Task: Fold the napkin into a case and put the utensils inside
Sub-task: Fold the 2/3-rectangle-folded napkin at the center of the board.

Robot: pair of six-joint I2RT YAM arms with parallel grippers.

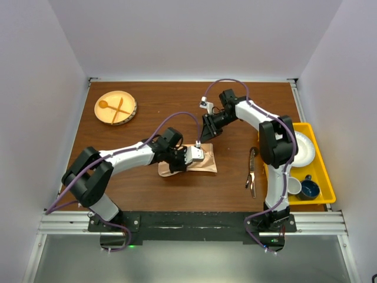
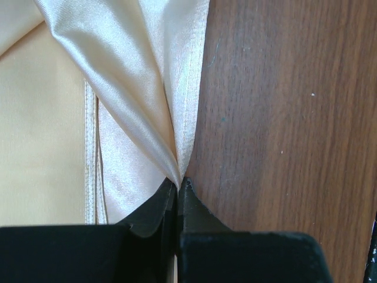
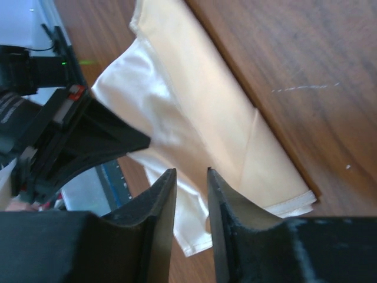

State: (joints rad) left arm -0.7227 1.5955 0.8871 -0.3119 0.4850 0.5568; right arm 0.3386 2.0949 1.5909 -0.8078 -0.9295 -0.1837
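Seen from above, a brown wooden table [image 1: 147, 127] has a shiny peach-orange napkin [image 1: 204, 165] lying near its middle, folded into a narrow rectangle. The left arm reaches in from the left. The left gripper [image 2: 178, 181] has its jaws pressed fully together on a pinch of the cloth at the napkin's edge, and the satin fans out from that pinch in smooth, bright folds over the flatter layers beneath. The right arm bends in from the far right, and the right gripper [image 3: 191, 177] hovers just above the far side of the napkin, near the left gripper. Its jaws stand a narrow gap apart with nothing between them. Its own camera shows the cloth below and one corner held up off the table by the other gripper. The dark metal utensils [image 1: 252, 171] lie on the bare wood to the right of the napkin, well apart from it. A round wooden plate [image 1: 133, 111] sits at the far left, and a yellow tray [image 1: 326, 172] holding dishes sits at the right edge.
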